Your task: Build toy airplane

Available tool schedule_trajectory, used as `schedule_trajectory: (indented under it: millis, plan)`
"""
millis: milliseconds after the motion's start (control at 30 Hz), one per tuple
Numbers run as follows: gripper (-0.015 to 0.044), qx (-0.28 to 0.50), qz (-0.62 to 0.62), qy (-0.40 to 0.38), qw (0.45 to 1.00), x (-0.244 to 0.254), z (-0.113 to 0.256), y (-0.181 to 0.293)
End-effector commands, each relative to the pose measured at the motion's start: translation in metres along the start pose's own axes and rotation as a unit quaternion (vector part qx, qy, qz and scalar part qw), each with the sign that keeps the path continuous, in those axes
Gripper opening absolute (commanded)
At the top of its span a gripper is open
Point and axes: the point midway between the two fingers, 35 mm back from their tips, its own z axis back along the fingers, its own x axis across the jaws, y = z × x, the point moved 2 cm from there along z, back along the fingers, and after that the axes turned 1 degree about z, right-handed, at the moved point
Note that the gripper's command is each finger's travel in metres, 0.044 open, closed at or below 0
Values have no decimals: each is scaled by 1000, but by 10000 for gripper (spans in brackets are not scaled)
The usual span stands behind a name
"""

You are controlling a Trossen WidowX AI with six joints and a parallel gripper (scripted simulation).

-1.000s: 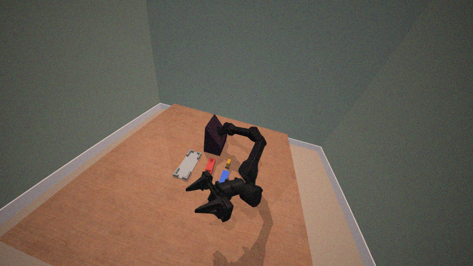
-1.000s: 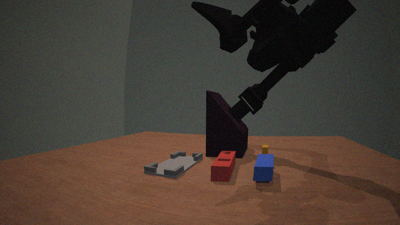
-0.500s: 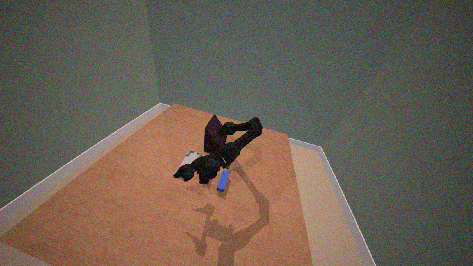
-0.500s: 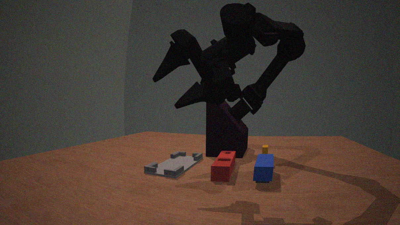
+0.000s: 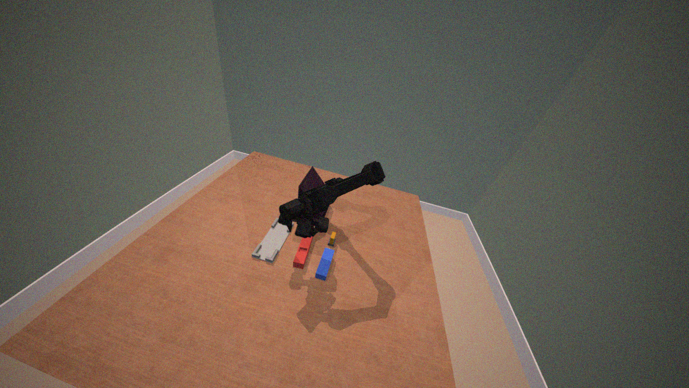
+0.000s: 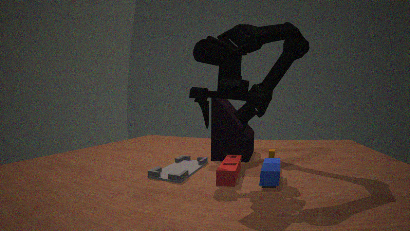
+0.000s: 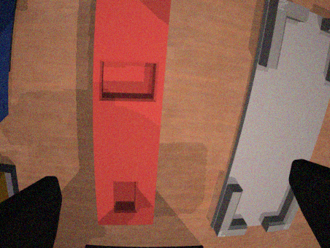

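The red fuselage (image 5: 302, 256) (image 6: 226, 178) (image 7: 125, 142) lies on the table beside the grey jig (image 5: 274, 242) (image 6: 185, 168) (image 7: 281, 120), with its two sockets facing up. The jig's cradle is empty. The blue wing (image 5: 324, 263) (image 6: 269, 177) (image 7: 3, 73) lies on the fuselage's other side; its tab is not clearly visible. The small yellow tail fin (image 5: 332, 238) (image 6: 271, 153) (image 7: 4, 185) stands behind the wing. My gripper (image 6: 225, 127) (image 7: 180, 181) is wide open and empty, above the fuselage's tail end. In the wrist view its right finger overlaps the jig. In the top view the arm partly covers the jig and fuselage.
The dark robot base (image 5: 311, 182) (image 6: 229, 143) stands close behind the fuselage and jig. The jig has raised corner walls. The parts lie on a wooden table (image 5: 193, 289) (image 6: 86, 195). The arm's shadow falls in front of the parts and to the right.
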Motion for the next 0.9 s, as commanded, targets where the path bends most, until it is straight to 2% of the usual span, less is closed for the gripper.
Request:
schedule_trajectory:
  millis: [0,267,333,433,867]
  plan:
    - [440,-13,-52,-41,998,12,-1,8]
    - [440,-13,-52,-41,998,12,-1,8]
    - [440,-13,-53,-41,998,12,-13,7]
    - [440,-13,-52,-42,998,16,-51,6]
    - [440,-13,-52,-43,998,18,-69,6]
